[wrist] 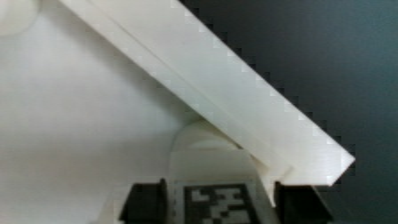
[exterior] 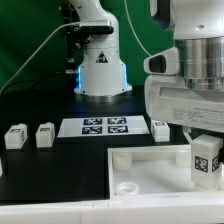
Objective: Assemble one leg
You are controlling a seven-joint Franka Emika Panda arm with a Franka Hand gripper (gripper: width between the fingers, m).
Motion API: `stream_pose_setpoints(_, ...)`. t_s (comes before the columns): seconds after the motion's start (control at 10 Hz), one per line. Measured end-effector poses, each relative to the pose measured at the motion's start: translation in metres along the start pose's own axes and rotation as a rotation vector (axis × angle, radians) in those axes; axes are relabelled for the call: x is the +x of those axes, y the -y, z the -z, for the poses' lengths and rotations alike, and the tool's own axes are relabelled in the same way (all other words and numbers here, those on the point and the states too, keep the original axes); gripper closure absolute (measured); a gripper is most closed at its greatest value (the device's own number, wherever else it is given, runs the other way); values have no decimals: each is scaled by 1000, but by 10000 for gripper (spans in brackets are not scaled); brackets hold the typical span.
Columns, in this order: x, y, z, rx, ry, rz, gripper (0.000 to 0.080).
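Note:
My gripper (exterior: 207, 163) is shut on a leg (exterior: 206, 158), a small white block with a black-and-white tag, and holds it upright over the near right corner of the large white tray-like part (exterior: 140, 160). In the wrist view the held leg (wrist: 217, 204) sits between my dark fingers (wrist: 150, 203), above a round socket (wrist: 210, 150) beside the tray's raised rim (wrist: 214, 80). Three more legs lie on the table: two at the exterior view's left (exterior: 14, 136) (exterior: 44, 134) and one right of the marker board (exterior: 160, 128).
The marker board (exterior: 106, 126) lies flat behind the tray. The arm's white base (exterior: 100, 60) stands at the back. A green backdrop fills the back. The tray's rim runs diagonally close beside my gripper in the wrist view.

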State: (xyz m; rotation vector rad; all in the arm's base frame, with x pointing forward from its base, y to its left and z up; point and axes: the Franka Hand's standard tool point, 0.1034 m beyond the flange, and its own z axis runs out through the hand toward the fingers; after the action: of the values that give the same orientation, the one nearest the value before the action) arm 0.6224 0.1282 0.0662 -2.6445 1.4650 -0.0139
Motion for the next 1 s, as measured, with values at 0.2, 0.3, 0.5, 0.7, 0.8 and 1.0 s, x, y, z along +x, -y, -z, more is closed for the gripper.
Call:
stream_pose_setpoints(0.2, 1, 4, 0, 36, 21, -299, 512)
stream_pose_setpoints(0.3, 2, 5, -1, 50, 28, -461, 512)
stream_pose_setpoints(0.5, 2, 8, -2, 95, 49, -781, 511)
stream_pose_setpoints(0.7, 2, 8, -2, 112, 53, -788, 482)
stream_pose_setpoints(0.8, 2, 8, -2, 112, 50, -743, 346)
stream_pose_setpoints(1.0, -4, 2, -5, 70, 57, -561, 199)
